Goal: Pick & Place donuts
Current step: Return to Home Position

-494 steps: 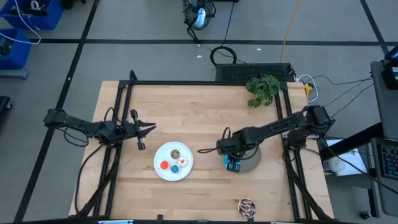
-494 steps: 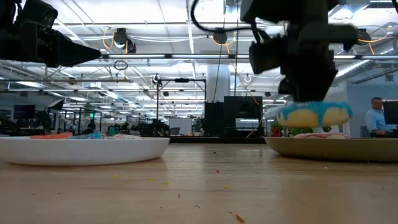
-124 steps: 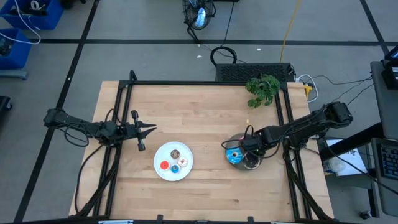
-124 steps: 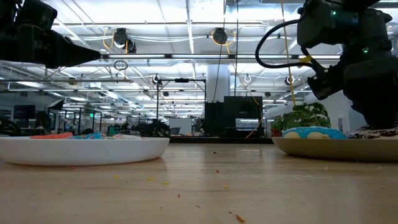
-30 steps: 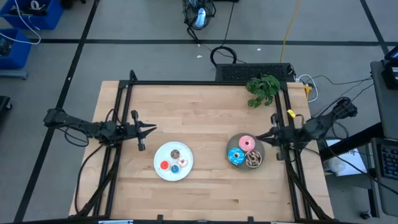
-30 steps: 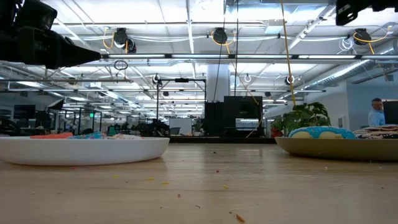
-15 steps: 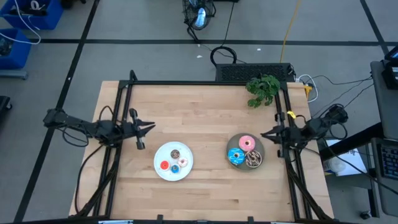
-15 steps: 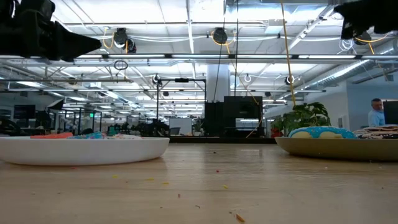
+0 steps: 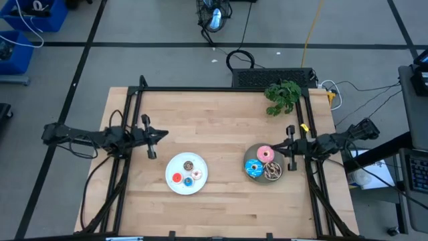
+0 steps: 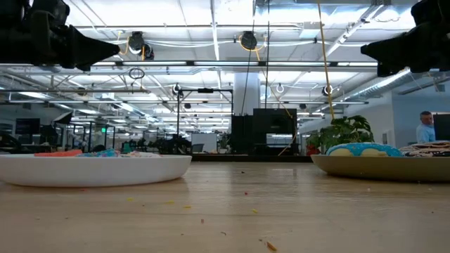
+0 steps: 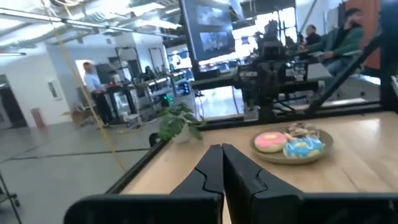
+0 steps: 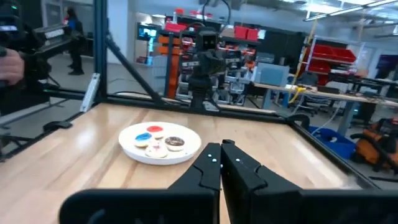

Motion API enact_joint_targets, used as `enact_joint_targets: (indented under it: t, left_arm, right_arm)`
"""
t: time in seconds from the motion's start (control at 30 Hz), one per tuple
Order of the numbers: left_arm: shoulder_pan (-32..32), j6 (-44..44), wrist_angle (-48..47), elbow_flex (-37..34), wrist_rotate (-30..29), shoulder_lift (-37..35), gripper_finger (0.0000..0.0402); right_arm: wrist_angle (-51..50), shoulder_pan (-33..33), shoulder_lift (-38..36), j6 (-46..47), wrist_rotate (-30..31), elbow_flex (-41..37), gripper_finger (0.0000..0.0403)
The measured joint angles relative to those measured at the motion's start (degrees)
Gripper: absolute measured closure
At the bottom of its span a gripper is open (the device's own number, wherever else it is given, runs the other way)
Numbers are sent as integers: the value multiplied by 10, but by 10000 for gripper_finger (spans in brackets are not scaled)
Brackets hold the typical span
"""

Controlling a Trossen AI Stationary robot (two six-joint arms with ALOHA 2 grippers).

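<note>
High view: right hand (image 9: 281,148) closed, empty, beside donuts (image 9: 265,154) on grey plate (image 9: 252,156); left hand (image 9: 162,136) closed.

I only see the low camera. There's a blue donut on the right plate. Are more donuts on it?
Observer: Yes. From above, the grey plate holds three: a pink donut, the blue sprinkled donut and a speckled brown donut.
Operator: What's on the white plate?
Observer: On the white plate, four tiny ones: brown donut, red donut, white donut, blue donut.
Operator: Are the grippers holding anything?
Observer: No. Their wrist views show the left gripper and right gripper shut, empty.
</note>
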Motion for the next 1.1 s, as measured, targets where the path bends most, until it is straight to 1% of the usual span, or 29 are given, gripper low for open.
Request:
enact_joint_targets:
  t: [0.1,0.23,0.4,0.63,0.7,0.83,0.9,1.1]
  left_arm:
    - [4,10,10,0,-4,-2,394]
    - [4,26,4,0,-2,-5,398]
    - [4,33,2,0,-15,-5,398]
    - [5,29,-66,0,-16,-3,398]
    - [5,25,-71,0,-17,-3,397]
    - [5,38,-77,-9,23,-4,399]
    - [4,40,-87,-9,37,-3,398]
    - [5,34,-84,-9,42,-4,399]
  right_arm:
    - [3,-12,-1,-9,1,0,403]
    - [9,-10,-10,-30,-3,0,403]
    - [21,-10,-11,-22,-32,-7,403]
    - [17,-10,-11,-5,-31,-27,403]
    - [17,-10,-11,1,-34,-32,403]
    - [6,-10,-11,16,-75,-35,403]
    - [5,-9,-11,25,-79,-35,403]
    - [-3,-9,-11,35,-80,-36,403]
